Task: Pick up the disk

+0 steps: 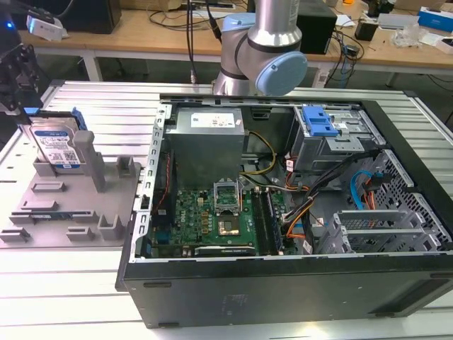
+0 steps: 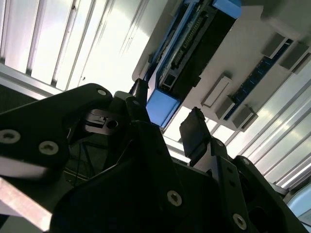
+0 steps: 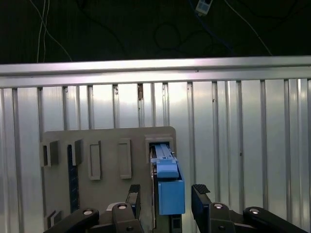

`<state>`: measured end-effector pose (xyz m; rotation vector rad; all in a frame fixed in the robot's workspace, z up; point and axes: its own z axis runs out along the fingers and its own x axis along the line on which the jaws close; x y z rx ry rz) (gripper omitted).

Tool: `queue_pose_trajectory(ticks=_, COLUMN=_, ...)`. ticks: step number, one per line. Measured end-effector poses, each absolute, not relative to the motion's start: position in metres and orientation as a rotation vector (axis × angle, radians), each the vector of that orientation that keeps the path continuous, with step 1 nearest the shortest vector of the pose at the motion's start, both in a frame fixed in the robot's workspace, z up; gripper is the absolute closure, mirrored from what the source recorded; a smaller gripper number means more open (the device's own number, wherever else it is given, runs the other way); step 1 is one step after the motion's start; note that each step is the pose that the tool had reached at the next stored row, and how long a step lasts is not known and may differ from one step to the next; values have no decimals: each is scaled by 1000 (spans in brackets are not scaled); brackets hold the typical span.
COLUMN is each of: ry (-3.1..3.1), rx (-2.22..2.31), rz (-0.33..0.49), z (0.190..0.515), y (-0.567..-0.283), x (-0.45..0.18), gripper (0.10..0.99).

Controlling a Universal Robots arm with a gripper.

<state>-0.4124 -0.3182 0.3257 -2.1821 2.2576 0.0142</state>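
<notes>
One disk (image 1: 55,145) upright in grey fixture (image 1: 42,205), exterior view's left | jaws spread apart above it, its blue top edge lined up between them, no contact | judged dense, rigid, slick metal, shock-sensitive | pinch flat faces near top, firm

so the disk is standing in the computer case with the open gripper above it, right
No: the exterior view shows the disk standing in the grey fixture beside the computer case. The open gripper is above it.
</notes>
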Motion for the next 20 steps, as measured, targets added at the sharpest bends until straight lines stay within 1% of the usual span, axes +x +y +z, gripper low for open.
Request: queue_pose_trajectory(ticks=20, ry=2258, rx=-2182, rz=14, z=308, y=-318, x=-412, gripper=545)
